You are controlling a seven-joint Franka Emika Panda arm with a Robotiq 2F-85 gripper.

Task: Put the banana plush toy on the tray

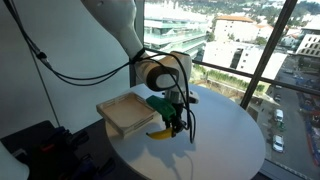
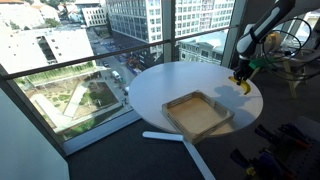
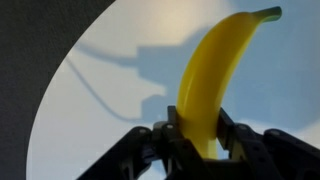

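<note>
The banana plush toy is a curved yellow crescent clamped between my gripper's black fingers (image 3: 200,135) in the wrist view. In both exterior views my gripper (image 1: 172,122) (image 2: 241,78) holds the banana (image 1: 160,132) (image 2: 243,86) just above the round white table. The square light wooden tray (image 1: 127,114) (image 2: 197,114) lies on the table beside the gripper. The banana is off the tray, next to its edge.
The round white table (image 1: 225,130) (image 2: 170,85) stands by large windows over a city street. Black cables hang from the arm (image 1: 70,72). A white strip (image 2: 165,136) lies at the table base. Dark equipment sits on the floor (image 1: 40,145).
</note>
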